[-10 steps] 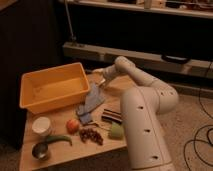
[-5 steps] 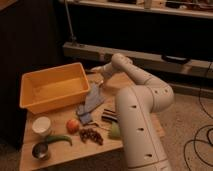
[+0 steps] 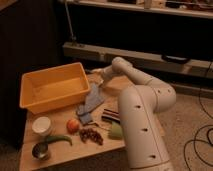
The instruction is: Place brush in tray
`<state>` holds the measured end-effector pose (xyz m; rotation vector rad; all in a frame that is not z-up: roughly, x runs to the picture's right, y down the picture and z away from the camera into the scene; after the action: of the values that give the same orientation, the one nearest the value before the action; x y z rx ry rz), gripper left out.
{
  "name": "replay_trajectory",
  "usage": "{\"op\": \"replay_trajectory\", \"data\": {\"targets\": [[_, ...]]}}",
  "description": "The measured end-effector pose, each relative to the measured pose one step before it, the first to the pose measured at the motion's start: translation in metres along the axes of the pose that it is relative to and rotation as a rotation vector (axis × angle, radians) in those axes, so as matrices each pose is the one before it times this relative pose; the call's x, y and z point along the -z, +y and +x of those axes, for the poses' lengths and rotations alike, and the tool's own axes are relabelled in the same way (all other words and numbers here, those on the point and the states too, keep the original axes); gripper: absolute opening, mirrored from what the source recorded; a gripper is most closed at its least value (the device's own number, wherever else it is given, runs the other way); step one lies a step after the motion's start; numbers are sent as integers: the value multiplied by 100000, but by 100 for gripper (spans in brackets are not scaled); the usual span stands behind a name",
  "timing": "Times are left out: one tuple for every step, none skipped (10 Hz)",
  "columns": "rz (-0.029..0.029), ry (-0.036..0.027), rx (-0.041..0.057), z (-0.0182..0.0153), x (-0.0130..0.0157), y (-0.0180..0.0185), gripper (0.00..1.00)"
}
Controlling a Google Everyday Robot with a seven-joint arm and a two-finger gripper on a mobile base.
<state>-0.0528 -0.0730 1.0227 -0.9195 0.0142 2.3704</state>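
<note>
The yellow tray (image 3: 35, 100) stands on the left rear of the small wooden table (image 3: 65, 155). My gripper (image 3: 98, 74) is just beyond the tray's right rim, above the top end of a blue-grey cloth (image 3: 91, 101). A dark elongated thing with light stripes (image 3: 110, 115), possibly the brush, lies on the table beside my white arm (image 3: 142, 120). I cannot make out anything in the gripper. The inside of the tray looks bare.
At the table's front lie a white cup (image 3: 41, 125), a red-orange fruit (image 3: 73, 125), a green pepper (image 3: 60, 139), a dark red cluster (image 3: 91, 135), a metal cup (image 3: 40, 150) and a pale green thing (image 3: 116, 131). Dark shelving (image 3: 150, 55) runs behind.
My gripper has hardly moved and is still near the tray's right rim. The things on the table have not moved.
</note>
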Motion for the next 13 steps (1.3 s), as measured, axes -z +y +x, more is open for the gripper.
{"op": "replay_trajectory", "data": {"targets": [[-1498,-452,-1892,-74,-54,-67,80],[-1233,-158,-1713,-32,-99,-57,79],[-929,-59,-1670,17,-257,-170,70],[356,287,69,127,-130,-130,57],[97,208,210,154,-140,83,49],[518,247,-644,65,-248,4,39],[2904,266,-1618,-110,-646,-452,28],[1594,856,-181,411,-522,22,19],[2,136,-46,63,-34,42,11],[-8,-177,-138,-143,120,-99,2],[-19,-227,-143,-167,144,-95,0],[68,164,173,144,-139,81,0],[54,114,113,95,-83,53,0]]}}
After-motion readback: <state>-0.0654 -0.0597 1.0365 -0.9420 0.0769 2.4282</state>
